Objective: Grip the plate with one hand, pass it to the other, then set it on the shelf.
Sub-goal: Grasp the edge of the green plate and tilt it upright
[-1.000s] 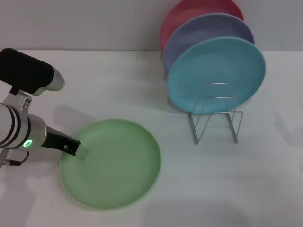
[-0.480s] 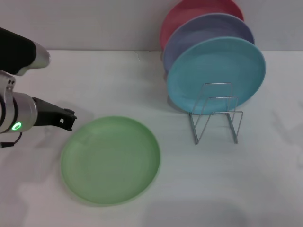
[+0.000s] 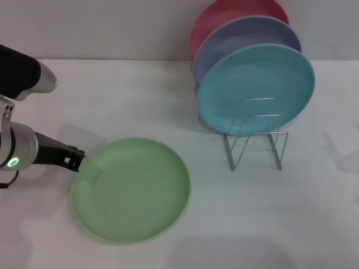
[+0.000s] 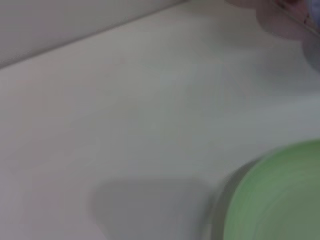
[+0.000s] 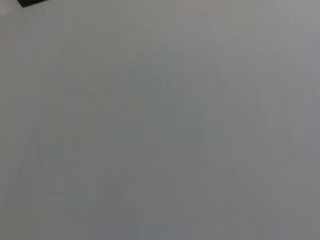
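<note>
The left gripper (image 3: 76,161) sits just beside the plate's (image 3: 132,190) left rim. Whether its jaws are clenched cannot be told. The plate lies flat on the tabletop (image 3: 129,95).

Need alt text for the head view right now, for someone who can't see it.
A light green plate lies flat on the white table, with the left gripper at its far-left rim. To the right, a wire rack holds turquoise, lavender and pink plates upright.
</note>
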